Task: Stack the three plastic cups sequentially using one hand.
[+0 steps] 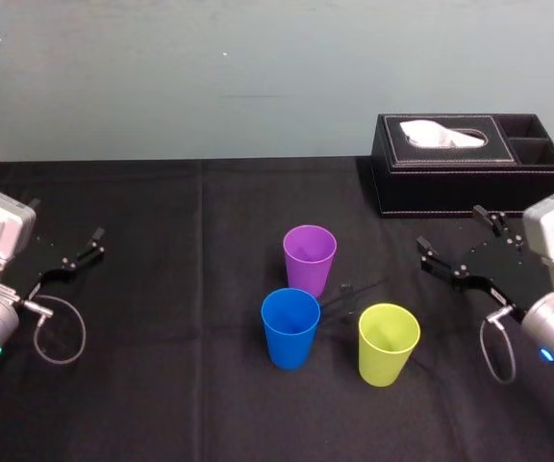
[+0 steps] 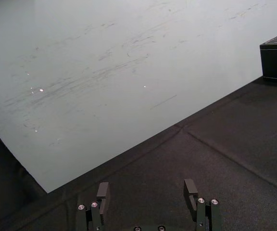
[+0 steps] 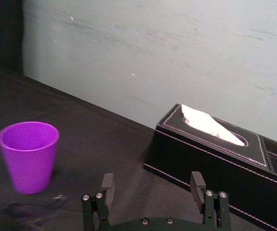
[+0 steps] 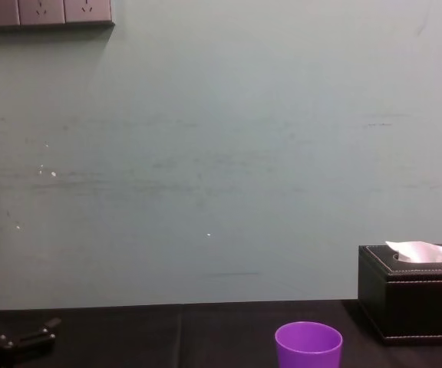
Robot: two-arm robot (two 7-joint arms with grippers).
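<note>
Black table [image 1: 162, 404]: three cups [image 1: 289, 327] unstacked, between left gripper [image 1: 82, 248], right gripper [image 1: 451, 231], nearer the right.

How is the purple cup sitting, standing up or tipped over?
Standing up. The purple cup rests on its narrow bottom with its round open mouth facing up. In the right wrist view its sides rise straight, with no lean.

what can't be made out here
Chest view: the purple cup loses its base to the bottom edge, the tissue box its right end to the right edge.
Left wrist view: the tissue box is a corner at the frame edge.
Head view: a dark speck between purple cup and yellow-green cup, too small to identify.
Wrist views: the left claw and right claw, both open, are cut off at the frame edge.
</note>
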